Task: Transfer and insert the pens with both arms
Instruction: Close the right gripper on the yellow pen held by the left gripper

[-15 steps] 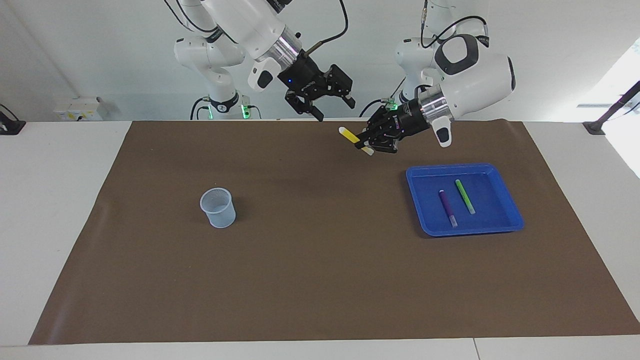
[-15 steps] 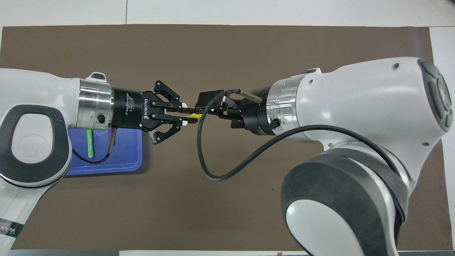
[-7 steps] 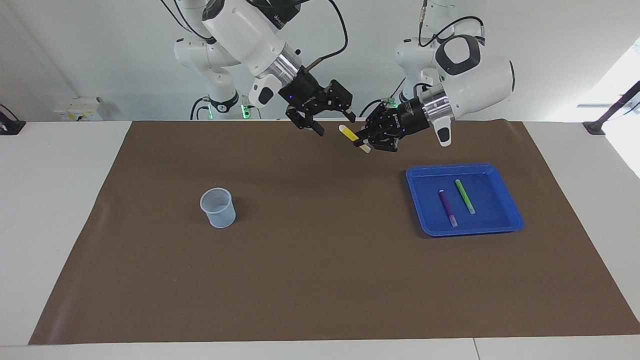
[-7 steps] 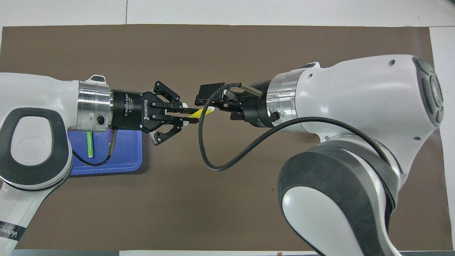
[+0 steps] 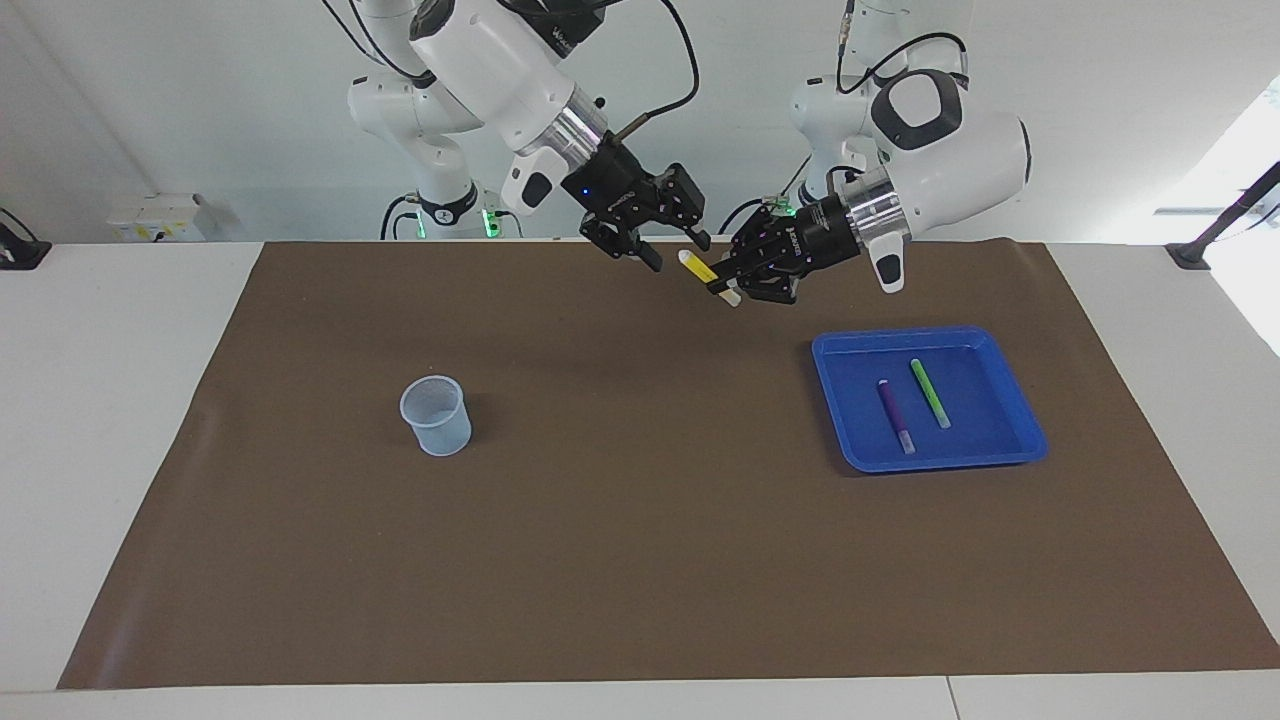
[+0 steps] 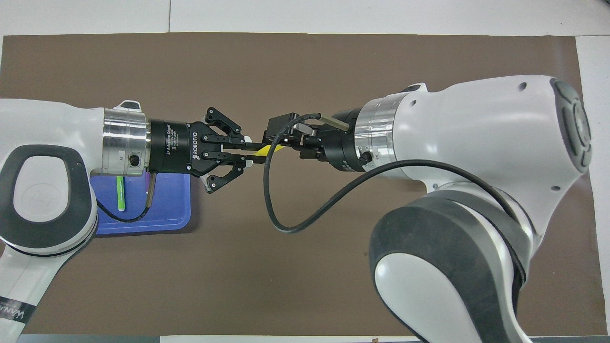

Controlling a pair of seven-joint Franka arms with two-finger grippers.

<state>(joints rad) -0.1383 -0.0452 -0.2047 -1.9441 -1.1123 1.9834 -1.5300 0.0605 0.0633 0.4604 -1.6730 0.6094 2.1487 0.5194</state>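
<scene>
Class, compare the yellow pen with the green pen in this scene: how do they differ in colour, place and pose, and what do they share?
The yellow pen is yellow; the green pen is green. The yellow pen is up in the air, clamped in the left gripper; the green pen lies flat in the blue tray, beside the purple pen. The yellow pen sits over the brown mat; the green pen rests untouched. Both are short, slim markers with a pale end.

I count three pens: one yellow pen [image 5: 700, 270] at the left end effector [image 5: 722, 284], plus one purple pen [image 5: 895, 414] and one green pen [image 5: 930, 393] below it. One blue tray [image 5: 1020, 432], one clear cup [image 5: 436, 415], one brown mat [image 5: 640, 560], two end effectors, the right end effector [image 5: 672, 248] included.
</scene>
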